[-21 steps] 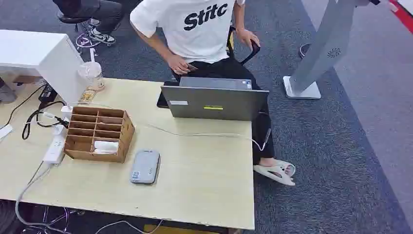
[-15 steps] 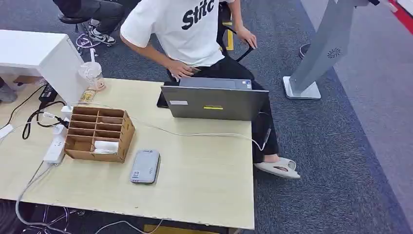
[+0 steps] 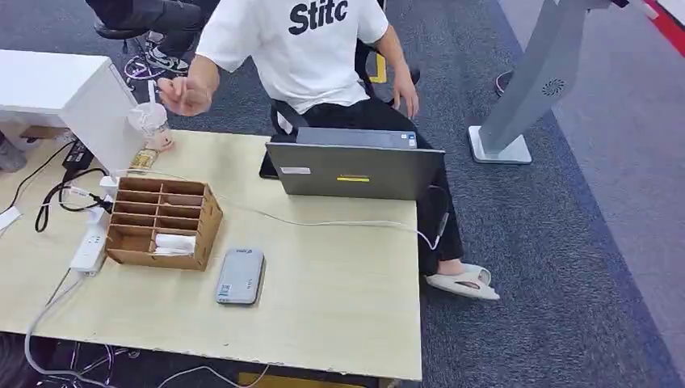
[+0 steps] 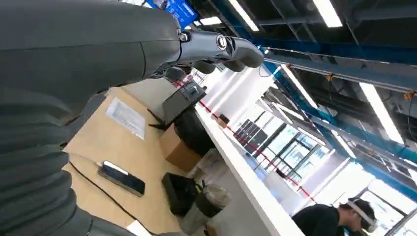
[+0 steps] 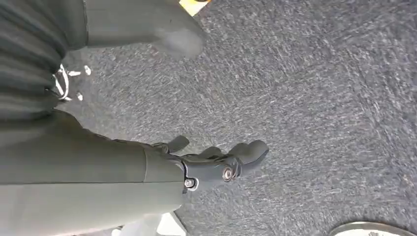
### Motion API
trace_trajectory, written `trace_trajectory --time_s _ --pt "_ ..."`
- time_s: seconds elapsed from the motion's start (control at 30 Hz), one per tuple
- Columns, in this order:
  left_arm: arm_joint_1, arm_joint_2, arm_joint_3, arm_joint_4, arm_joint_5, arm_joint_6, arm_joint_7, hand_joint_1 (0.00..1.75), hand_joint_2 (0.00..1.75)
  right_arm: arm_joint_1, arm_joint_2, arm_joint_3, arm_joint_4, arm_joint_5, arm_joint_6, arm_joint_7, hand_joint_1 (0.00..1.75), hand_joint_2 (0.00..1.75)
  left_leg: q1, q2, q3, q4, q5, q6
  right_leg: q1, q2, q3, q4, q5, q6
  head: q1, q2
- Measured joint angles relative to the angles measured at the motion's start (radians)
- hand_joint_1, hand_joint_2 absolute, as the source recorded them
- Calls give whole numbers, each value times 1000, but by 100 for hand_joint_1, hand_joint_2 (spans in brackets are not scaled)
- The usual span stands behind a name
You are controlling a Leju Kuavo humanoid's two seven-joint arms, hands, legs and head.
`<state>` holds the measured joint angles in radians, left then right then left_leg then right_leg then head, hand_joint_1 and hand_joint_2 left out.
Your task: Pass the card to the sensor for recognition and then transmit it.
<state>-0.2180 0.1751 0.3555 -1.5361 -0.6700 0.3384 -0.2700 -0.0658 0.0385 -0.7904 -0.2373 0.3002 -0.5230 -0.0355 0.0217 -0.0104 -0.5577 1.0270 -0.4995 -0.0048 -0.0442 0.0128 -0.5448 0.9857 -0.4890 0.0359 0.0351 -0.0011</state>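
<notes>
A white rounded object lies in a lower slot of the brown cardboard organizer [image 3: 212, 218] on the left of the wooden table [image 3: 339, 299]. The grey flat sensor [image 3: 241, 276] lies on the table just in front of the organizer, toward its right. In the left wrist view my left hand [image 4: 216, 46] is raised with its fingers apart and holds nothing. My right hand [image 5: 216, 162] hangs over grey carpet in the right wrist view, its fingers spread and nothing in it.
A person in a white T-shirt [image 3: 315, 48] sits behind a grey laptop [image 3: 355, 170] at the table's far edge, one hand [image 3: 184, 94] raised near a plastic cup [image 3: 151, 123]. A power strip [image 3: 89, 249] and cables lie left of the organizer. A grey stand [image 3: 533, 89] rises at the right.
The person has lifted a hand from the lap and swung it left toward the cup, leaning that way. The organizer and sensor have not moved.
</notes>
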Motion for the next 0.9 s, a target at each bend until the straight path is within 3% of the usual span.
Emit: trace_trajectory --time_s 0.23,0.9 --pt "-70 74 -104 87 -155 30 99 0 175 -3 7 0 6 25 1 23 0 175 0 1 0 0 0 0 0 1 0 0 0 0 0 0" --pt "-252 245 -576 254 -515 138 454 0 175 -4 24 -1 13 80 4 53 0 175 0 1 0 0 0 0 0 2 -1 0 0 0 1 0"
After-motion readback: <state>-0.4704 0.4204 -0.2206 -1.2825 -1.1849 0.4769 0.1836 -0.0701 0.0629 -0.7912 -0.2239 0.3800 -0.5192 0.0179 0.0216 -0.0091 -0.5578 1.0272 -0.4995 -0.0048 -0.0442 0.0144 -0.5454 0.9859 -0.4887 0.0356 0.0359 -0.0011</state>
